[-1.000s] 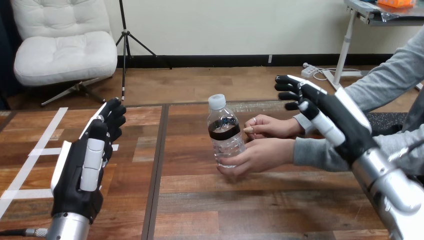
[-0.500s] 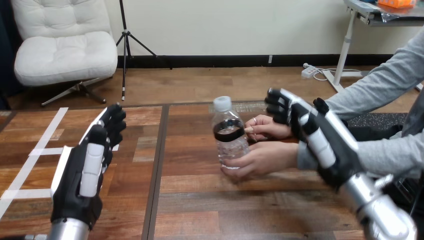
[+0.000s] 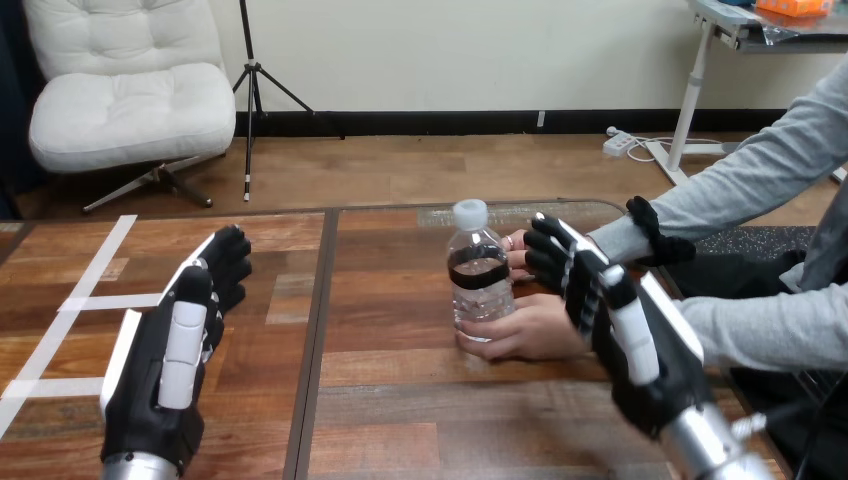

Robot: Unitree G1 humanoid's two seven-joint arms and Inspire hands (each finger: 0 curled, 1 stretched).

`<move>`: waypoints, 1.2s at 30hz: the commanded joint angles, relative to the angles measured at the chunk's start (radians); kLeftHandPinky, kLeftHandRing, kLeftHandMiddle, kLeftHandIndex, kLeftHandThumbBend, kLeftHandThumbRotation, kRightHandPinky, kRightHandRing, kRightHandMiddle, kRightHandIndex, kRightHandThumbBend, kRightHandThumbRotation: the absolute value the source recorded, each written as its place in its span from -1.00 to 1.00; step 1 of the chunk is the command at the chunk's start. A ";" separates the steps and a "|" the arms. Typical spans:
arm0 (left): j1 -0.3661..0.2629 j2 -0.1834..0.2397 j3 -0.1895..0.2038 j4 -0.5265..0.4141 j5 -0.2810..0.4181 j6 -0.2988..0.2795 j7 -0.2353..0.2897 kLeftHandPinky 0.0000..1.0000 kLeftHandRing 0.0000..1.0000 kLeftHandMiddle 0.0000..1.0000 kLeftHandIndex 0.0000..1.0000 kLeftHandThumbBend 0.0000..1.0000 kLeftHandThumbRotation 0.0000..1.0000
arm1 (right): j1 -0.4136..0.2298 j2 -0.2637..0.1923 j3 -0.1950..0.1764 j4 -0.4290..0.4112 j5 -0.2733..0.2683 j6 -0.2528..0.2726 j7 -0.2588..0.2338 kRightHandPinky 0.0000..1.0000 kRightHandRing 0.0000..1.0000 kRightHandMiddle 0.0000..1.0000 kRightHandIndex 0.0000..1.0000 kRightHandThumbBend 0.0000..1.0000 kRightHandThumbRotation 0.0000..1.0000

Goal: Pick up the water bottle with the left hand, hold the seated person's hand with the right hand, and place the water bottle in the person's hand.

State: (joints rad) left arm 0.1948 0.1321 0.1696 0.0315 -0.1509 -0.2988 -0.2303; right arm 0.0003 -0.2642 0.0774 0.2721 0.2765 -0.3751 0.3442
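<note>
Head view, read from left to right, with every position referred to the water bottle [image 3: 480, 280].

Well to the left of the bottle, the left hand [image 3: 165, 370] hovered low over the wooden table [image 3: 400, 430], its thumb side uppermost, its fingers straight and released, grasping nothing. Strips of white tape [image 3: 60, 310] lay on the table farther left.

The bottle stood upright on the table (cap on, dark band about its middle). The person's nearer hand [image 3: 525, 335] wrapped its base from the right. The person's farther hand [image 3: 515, 250] lay just behind the bottle, to its right.

Immediately right of the bottle, the right hand [image 3: 610, 320] reached over the person's nearer hand. Its fingers [image 3: 555, 260] were spread and only slightly bent. Its thumb stood apart on the hand's near side. No finger was seen closed round the person's hand, so the hand was read as released. Contact between the two could not be told.

The step in hand was judged to be taking the bottle from the person. To do it well, the right hand should settle on the bottle away from the person's fingers, and close gently so that the bottle is not tipped. The left hand should then approach from the left at the level of the band, above the person's fingers.
</note>
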 commanded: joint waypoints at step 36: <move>0.032 -0.100 -0.112 -0.073 0.027 -0.216 0.019 0.98 0.90 0.86 0.81 0.54 1.00 | 0.138 0.145 -0.016 -0.399 0.090 0.083 0.021 1.00 0.99 0.96 0.92 1.00 1.00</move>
State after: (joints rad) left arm 0.2137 0.0271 0.0533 0.0133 -0.1193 -0.4685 -0.2118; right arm 0.1758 -0.1270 0.0755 -0.0833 0.3533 -0.2934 0.3554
